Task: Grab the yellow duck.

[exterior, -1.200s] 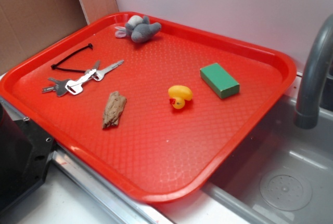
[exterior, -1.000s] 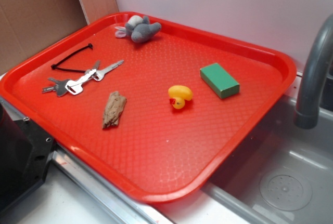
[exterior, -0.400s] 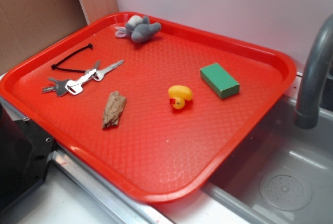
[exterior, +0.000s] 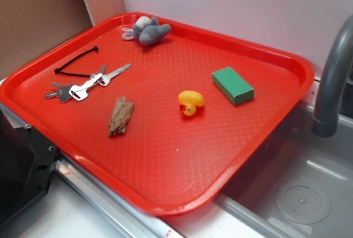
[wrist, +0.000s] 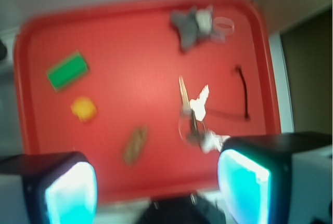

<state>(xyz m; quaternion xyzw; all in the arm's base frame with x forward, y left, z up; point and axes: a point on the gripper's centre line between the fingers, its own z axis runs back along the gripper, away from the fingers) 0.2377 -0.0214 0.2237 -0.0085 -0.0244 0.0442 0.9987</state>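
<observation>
Exterior view. One red tray carries five things: one yellow duck right of centre, one green block near the duck toward the right rim, one piece of brown wood left of the duck, one bunch of keys with a black cord toward the left rim, and one grey plush toy at the far rim. The duck touches none of them; bare tray lies on all its sides, widest toward the near rim. A grey faucet stands beyond the right rim, above a sink. The claw does not appear in this view.

Wrist view (blurred). The claw hangs high over the tray, its two pads spread wide with nothing between them. The duck lies at the left, just below the green block; the wood, keys and plush toy lie apart from it.
</observation>
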